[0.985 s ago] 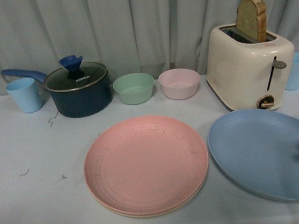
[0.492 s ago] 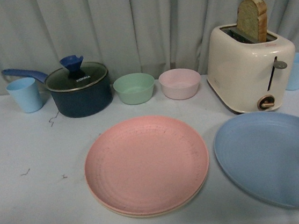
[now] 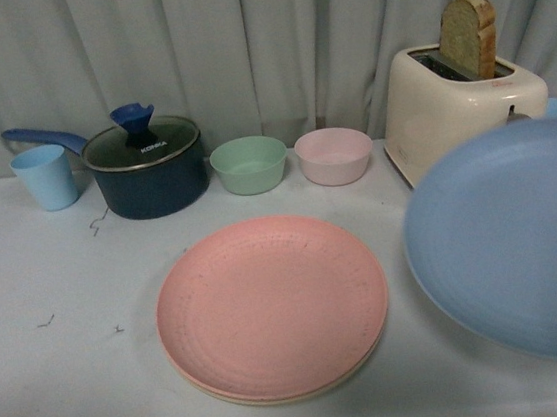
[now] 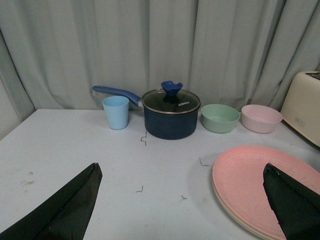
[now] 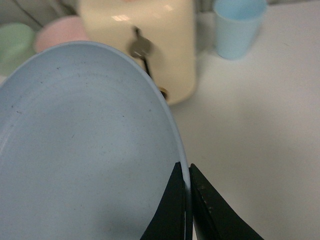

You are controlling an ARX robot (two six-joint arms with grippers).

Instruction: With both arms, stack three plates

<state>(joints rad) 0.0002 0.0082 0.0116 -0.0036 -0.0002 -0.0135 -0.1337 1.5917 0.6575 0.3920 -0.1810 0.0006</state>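
Plates, three, matte with faint rings. Front view: a pink plate (image 3: 271, 305) lies mid-table (image 3: 66, 374), stacked on a cream plate (image 3: 280, 398) whose rim peeks out beneath. A light blue plate (image 3: 524, 241) hangs tilted at the right, covering part of one toaster (image 3: 447, 99). Behind stand a green bowl (image 3: 249, 163), a pink bowl (image 3: 334, 155), one pot (image 3: 146, 168) and a cup (image 3: 44, 177). Left wrist view: the left gripper (image 4: 180, 167) gapes wide, holding nothing. Right wrist view: the right gripper (image 5: 186, 172) pinches the blue plate's rim; a second cup (image 5: 239, 27) stands beyond.
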